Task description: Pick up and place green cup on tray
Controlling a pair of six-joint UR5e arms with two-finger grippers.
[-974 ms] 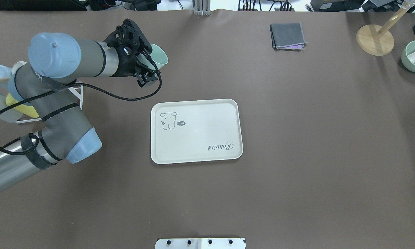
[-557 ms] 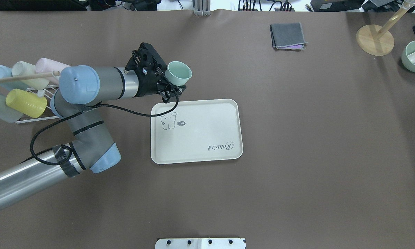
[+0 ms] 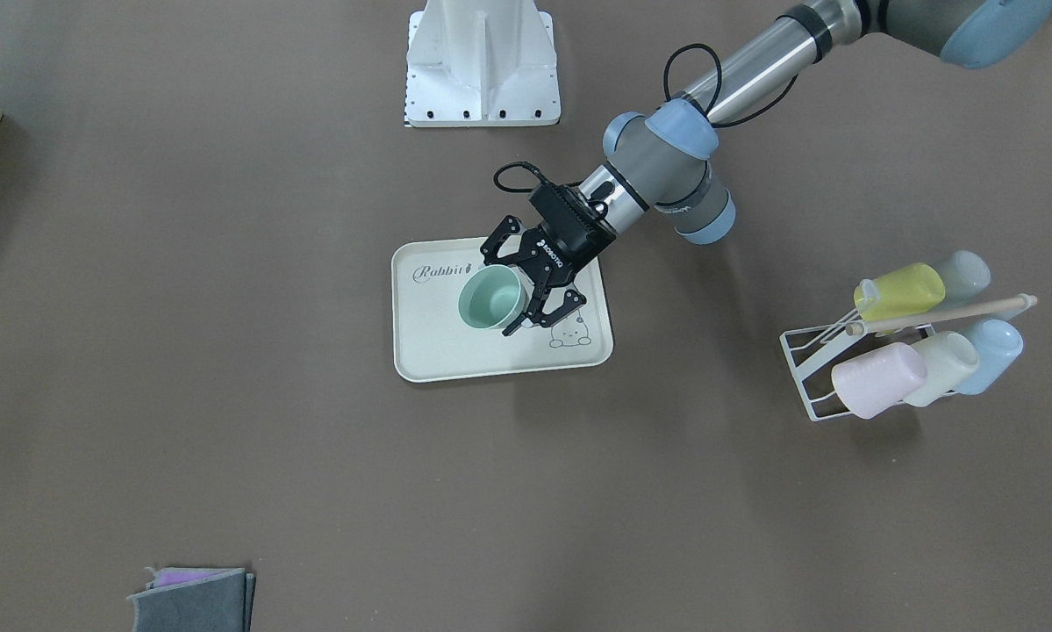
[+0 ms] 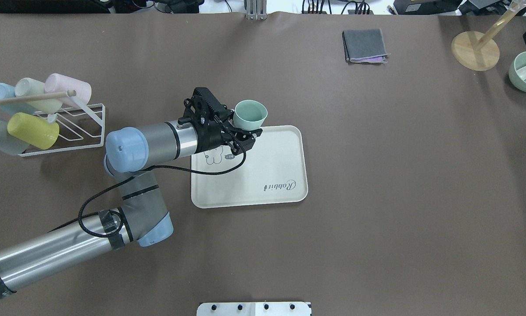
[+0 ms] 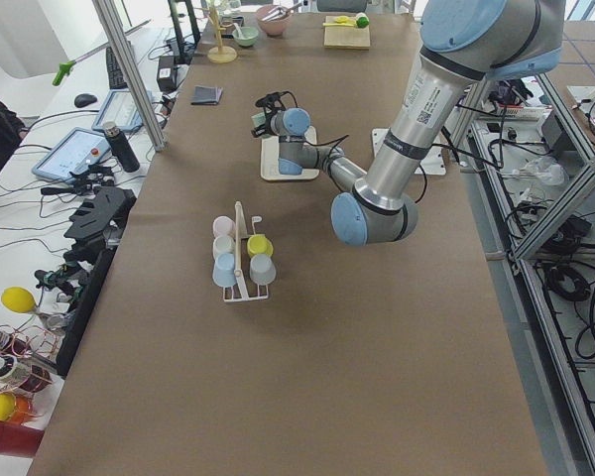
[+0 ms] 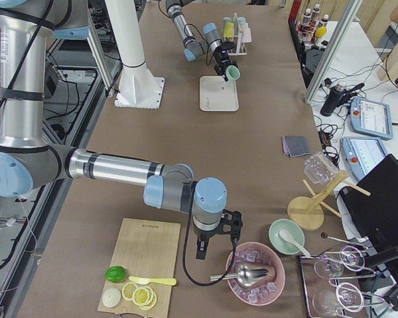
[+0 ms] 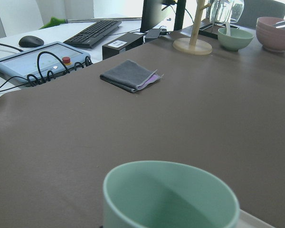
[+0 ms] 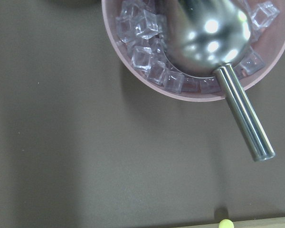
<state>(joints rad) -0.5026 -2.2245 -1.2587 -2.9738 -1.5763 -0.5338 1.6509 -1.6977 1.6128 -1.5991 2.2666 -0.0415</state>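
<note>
green cup (image 4: 250,113): smooth matt plastic look, no shine. tray (image 4: 271,149): cream, smooth, matt, grey print on it. table cover (image 4: 398,184): brown, matt, flat sheet. cup rack (image 4: 103,125): white coated wire. folded cloth (image 4: 363,44): grey woven fabric. scoop (image 8: 213,33): polished mirror-like metal. ice cubes (image 8: 142,45): clear, glossy. stand (image 4: 474,52): pale bare wood.

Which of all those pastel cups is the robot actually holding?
The green cup, gripped by the left gripper above the tray. The yellow cup, pink cup and the rest sit on the wire rack.
</note>
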